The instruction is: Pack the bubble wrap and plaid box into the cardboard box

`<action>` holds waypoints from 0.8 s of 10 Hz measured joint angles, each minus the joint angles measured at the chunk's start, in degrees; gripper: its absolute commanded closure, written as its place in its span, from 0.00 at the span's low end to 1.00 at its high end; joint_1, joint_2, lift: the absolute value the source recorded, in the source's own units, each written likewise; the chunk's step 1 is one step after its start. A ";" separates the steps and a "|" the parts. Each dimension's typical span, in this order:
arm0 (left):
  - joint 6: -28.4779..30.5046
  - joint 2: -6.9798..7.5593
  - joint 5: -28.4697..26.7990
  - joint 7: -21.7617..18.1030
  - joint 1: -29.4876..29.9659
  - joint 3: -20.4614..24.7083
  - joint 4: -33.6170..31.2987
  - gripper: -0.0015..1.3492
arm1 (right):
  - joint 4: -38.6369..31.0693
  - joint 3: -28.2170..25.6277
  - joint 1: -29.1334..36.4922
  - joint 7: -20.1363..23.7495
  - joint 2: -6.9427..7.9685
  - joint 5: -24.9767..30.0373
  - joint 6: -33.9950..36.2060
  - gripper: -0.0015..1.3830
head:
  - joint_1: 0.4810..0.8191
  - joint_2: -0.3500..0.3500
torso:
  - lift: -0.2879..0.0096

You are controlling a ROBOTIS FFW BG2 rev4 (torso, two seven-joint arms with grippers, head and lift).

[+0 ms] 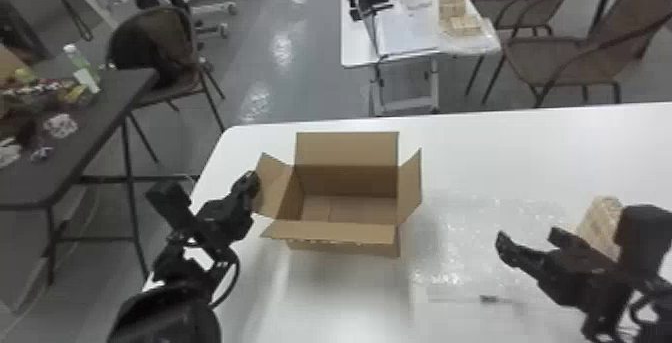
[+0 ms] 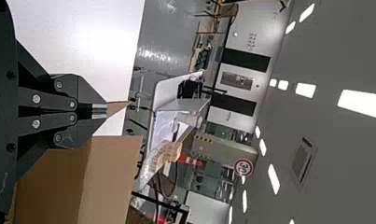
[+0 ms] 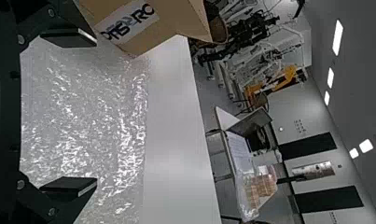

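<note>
On the white table (image 1: 340, 297), left claw (image 1: 255, 183) pinches a cardboard box flap (image 1: 276, 189); right claw (image 1: 527, 242) gapes above apparent bubble wrap (image 1: 465, 237)

left gripper (image 1: 254, 183): jaws pressed together | right gripper (image 1: 526, 239): jaws wide apart | both arms angled inward
</note>
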 measured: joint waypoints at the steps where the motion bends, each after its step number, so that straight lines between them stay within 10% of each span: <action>1: 0.01 0.00 0.00 0.07 0.00 -0.32 0.00 0.90 | 0.33 1.10 -2.81 -1.06 0.00 -0.06 4.05 0.17 | 0.63 0.88 | 0.67; 8: -0.19 0.25 0.66 0.18 -0.01 -1.35 0.00 0.90 | 3.26 5.08 -14.45 -9.97 0.00 3.02 29.85 0.17 | 0.63 0.87 | 0.67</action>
